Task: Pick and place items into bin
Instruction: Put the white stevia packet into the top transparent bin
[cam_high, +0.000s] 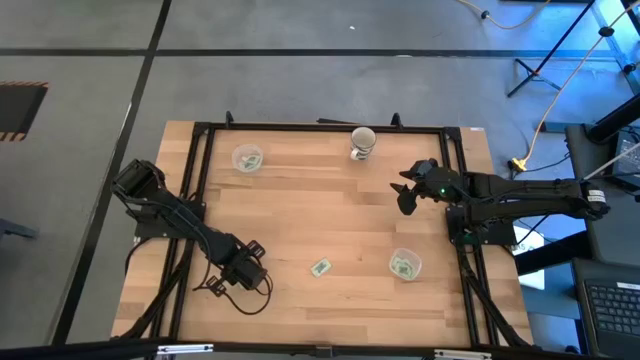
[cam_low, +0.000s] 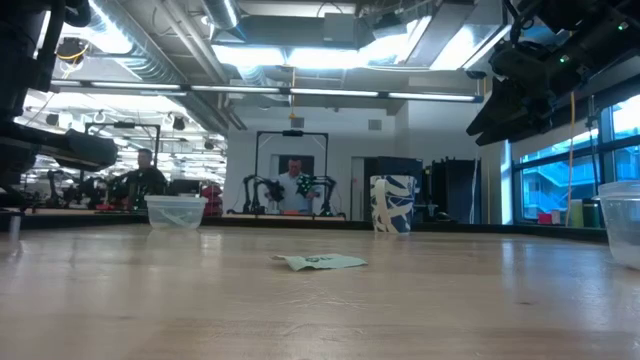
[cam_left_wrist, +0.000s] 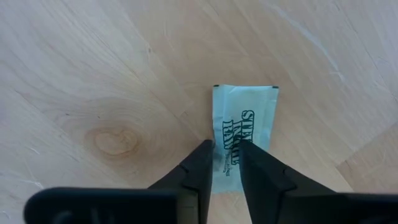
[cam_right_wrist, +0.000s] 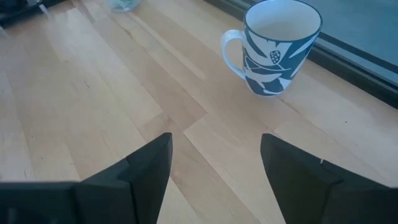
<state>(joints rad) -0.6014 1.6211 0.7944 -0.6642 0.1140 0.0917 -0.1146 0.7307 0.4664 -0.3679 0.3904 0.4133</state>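
My left gripper (cam_high: 245, 268) hangs over the table's near left part, closing on a pale green packet (cam_left_wrist: 245, 118) with dark print. A second green packet (cam_high: 320, 267) lies flat on the wood to its right, also seen as the packet (cam_low: 320, 262) in the low view. Two clear cups, one far left (cam_high: 247, 158) and one near right (cam_high: 405, 265), each hold something green. My right gripper (cam_high: 408, 192) is open, up in the air over the far right part, its fingers (cam_right_wrist: 149, 165) pointing toward a blue-and-white mug (cam_right_wrist: 277, 50). My left gripper does not pinch the packet yet; its two fingers (cam_left_wrist: 199, 165) are still apart over it. The fingers lie along the packet's length, and the rest of it sticks out beyond the fingertips. The wooden table shows behind it; it still lies on the wood.
The mug (cam_high: 362, 143) stands at the far edge near the middle. A black frame (cam_high: 300, 126) runs around the table top. Bare wood (cam_high: 320, 205) lies between the arms. People and other robot rigs show in the room beyond the far edge (cam_low: 295, 185).
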